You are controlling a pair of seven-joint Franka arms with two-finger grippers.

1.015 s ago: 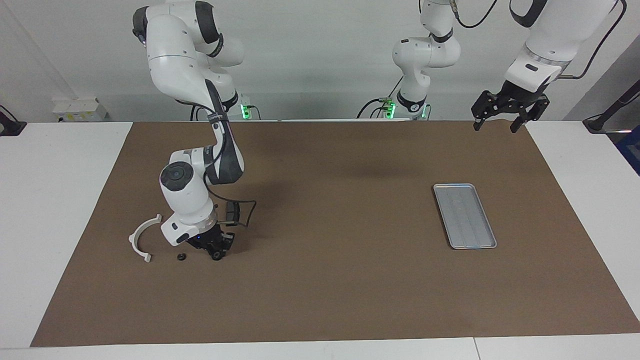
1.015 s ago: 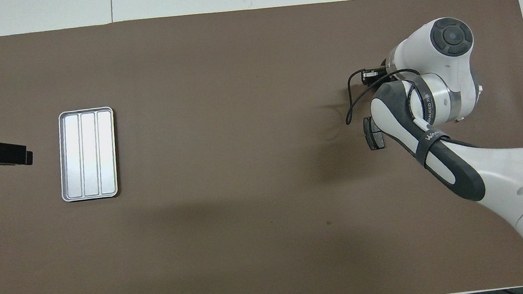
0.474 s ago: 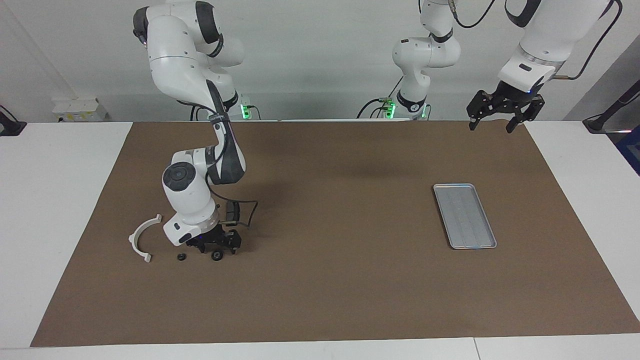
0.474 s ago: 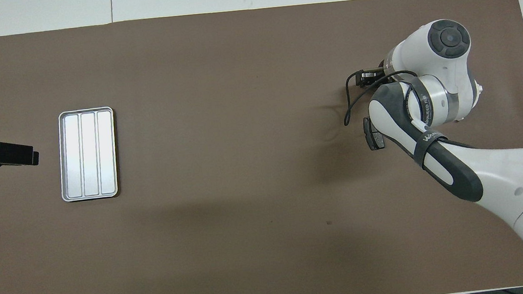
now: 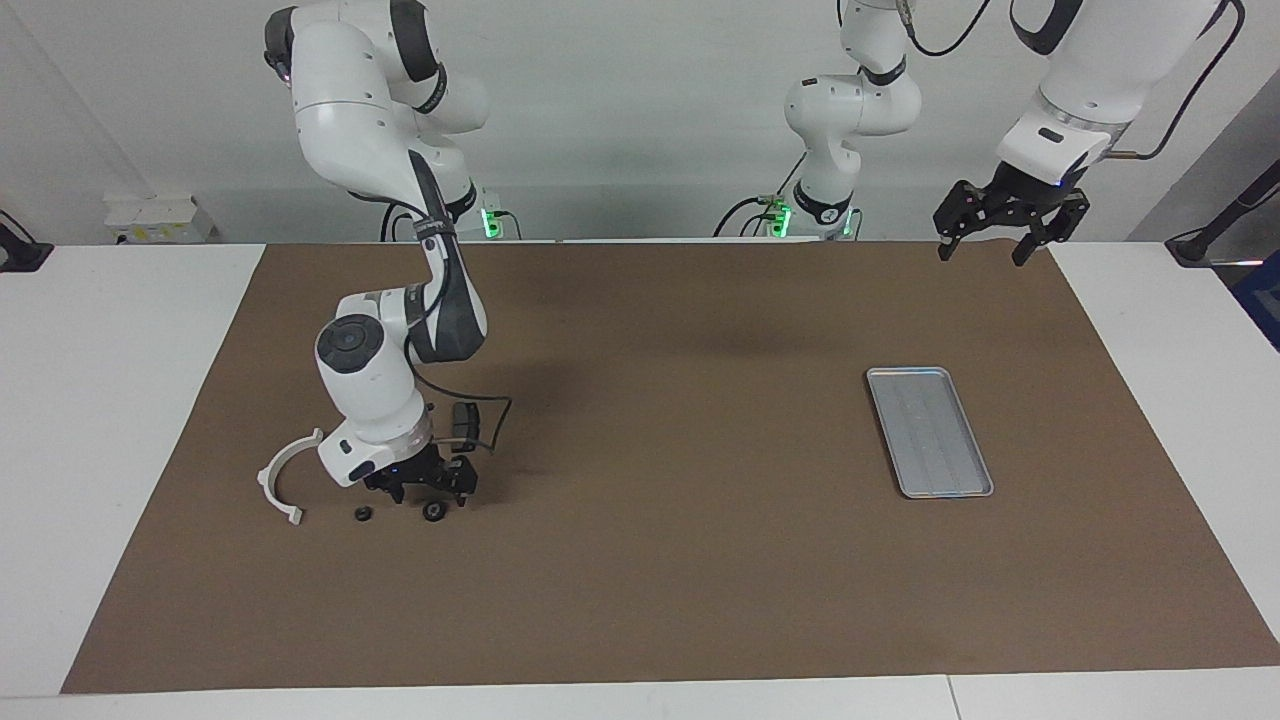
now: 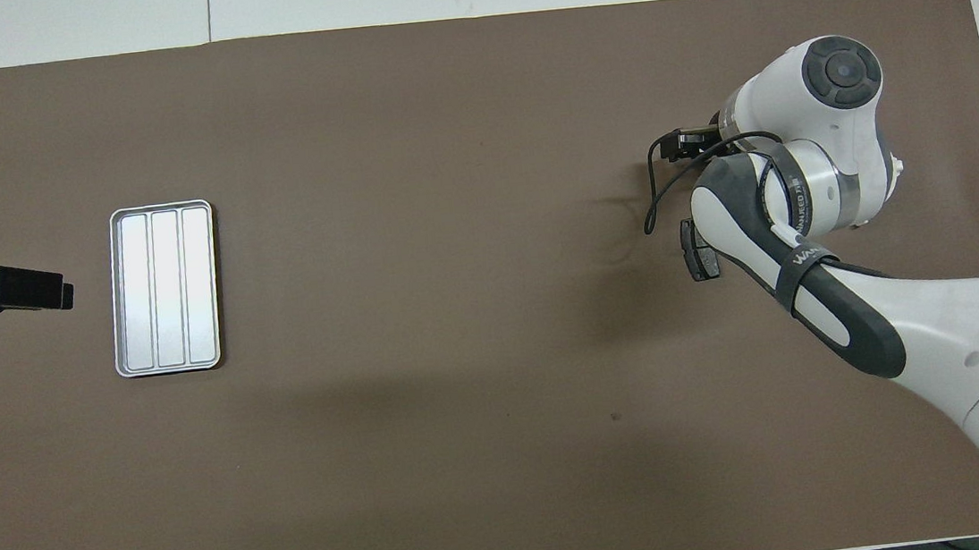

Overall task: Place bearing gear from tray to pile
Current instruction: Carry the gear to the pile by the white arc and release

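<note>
Down at the right arm's end of the brown mat (image 5: 650, 560), the right gripper (image 5: 425, 492) hangs low with its fingers spread apart and nothing between them, just above a small dark bearing gear (image 5: 433, 512) that lies flat on the mat, free of the fingertips. Close beside that gear, toward the white bracket, sits a second small dark round part (image 5: 363, 515), also on the mat. The white half-ring bracket (image 5: 283, 474) lies on the mat, just beside the gripper's wrist and toward the table's edge at that end, its open side turned toward the gripper. A dark grey brake pad (image 6: 696, 251) shows in the overhead view, partly covered by the right arm's forearm; it lies nearer to the robots than the gear, and a second pad cannot be made out. Well apart from this pile, toward the left arm's end, the silver tray (image 5: 930, 431) rests flat on the mat with its ribbed floor bare. The left gripper (image 5: 1003, 248) waits raised in the air, open and holding nothing, over the left arm's end of the mat.
</note>
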